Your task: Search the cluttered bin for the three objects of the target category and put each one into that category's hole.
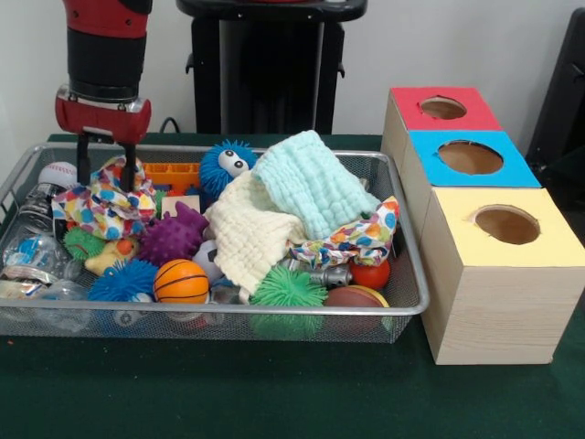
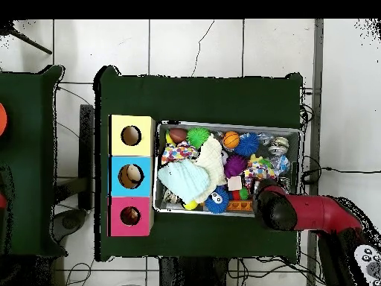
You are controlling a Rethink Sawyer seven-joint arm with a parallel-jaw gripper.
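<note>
Front view: the red and black arm descends at upper left, and its gripper (image 1: 106,163) hangs over the left end of a wire mesh bin (image 1: 402,306). The 2 dark fingers (image 1: 84,157) stand a little apart, their tips touching or just above a multicoloured polka-dot cloth (image 1: 105,206); whether they pinch the cloth cannot be told. The bin holds a heap of clutter: a pale yellow cloth (image 1: 249,233) under a mint green cloth (image 1: 311,187), a blue fuzzy toy with eyes (image 1: 226,165), a purple spiky ball (image 1: 172,236), a small basketball (image 1: 181,281), a green spiky ball (image 1: 288,288), a baseball (image 1: 58,174) at the far left corner and clear plastic bottles (image 1: 32,251) along the left side. Just beside the bin's right end stand 3 wooden boxes in a row, each with 1 round hole in its top: a red box (image 1: 441,110), a blue box (image 1: 469,157) and a yellow box (image 1: 505,227).

Overhead view: the arm (image 2: 312,212) reaches in from the lower right, and the gripper itself is hidden beneath it. The blue box (image 2: 131,176) shows something pale inside its hole.
</note>
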